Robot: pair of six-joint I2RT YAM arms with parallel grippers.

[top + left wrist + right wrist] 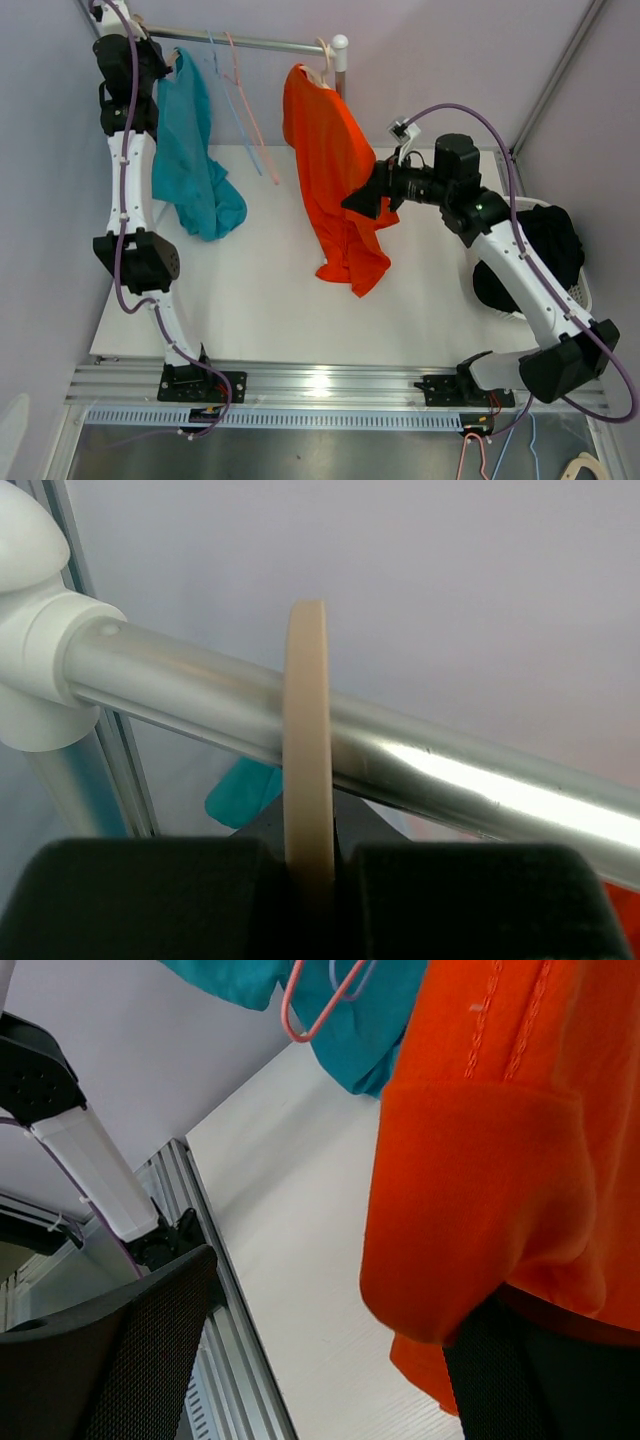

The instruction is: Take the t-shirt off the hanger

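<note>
Overhead, a metal rail [250, 42] is being shown spanning the far edge of the white tabletop [260, 300], with two garments hanging from it. A teal t-shirt [190, 160] is being carried near the rail's left end, its lower part lying bunched on the tabletop. An orange t-shirt [335, 170] is being carried on a hanger near the rail's right end, with its hem touching the tabletop.

The left tool [168, 62] is being held up at the rail above the teal t-shirt. At the left wrist, a beige hanger hook [306, 730] is being seen looped over the rail [450, 760], and it is being pinched tightly between the two black pads [150, 900] of the closed left tool [310, 880]. A white elbow fitting [40, 630] is capping the rail at the left.

The right tool [360, 200] is being held against the side of the orange t-shirt. At the right wrist, its fingers [110, 1360] are being kept wide apart, and a fold of the orange t-shirt [500, 1160] is being draped over one of them; nothing is being clamped.

A bare pink hanger [250, 110] and a bare blue hanger [225, 90] are hanging between the two shirts. A white basket [585, 290] holding a dark garment [555, 245] is standing at the right.
</note>
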